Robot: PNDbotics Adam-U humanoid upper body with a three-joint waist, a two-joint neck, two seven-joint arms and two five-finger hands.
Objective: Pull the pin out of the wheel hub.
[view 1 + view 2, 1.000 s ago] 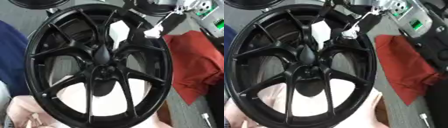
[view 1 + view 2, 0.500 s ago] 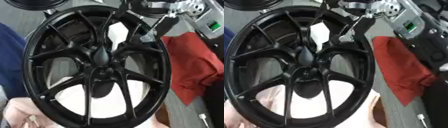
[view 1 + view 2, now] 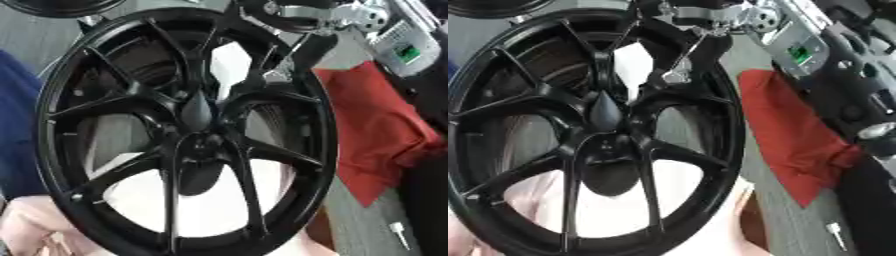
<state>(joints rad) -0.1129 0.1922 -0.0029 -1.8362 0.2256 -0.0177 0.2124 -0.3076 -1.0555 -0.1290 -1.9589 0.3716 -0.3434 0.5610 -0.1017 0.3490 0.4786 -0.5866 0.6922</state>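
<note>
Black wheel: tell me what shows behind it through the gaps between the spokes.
Behind the black wheel white and pale patches show through the spoke gaps, and a red cloth lies at its right. What they belong to is covered by the spokes.

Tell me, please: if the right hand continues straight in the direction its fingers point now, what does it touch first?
Probably a spoke of the black wheel. The right hand comes from the top, fingers pointing down-left to the centre, where a dark pointed piece sits. Depth is unclear.
</note>
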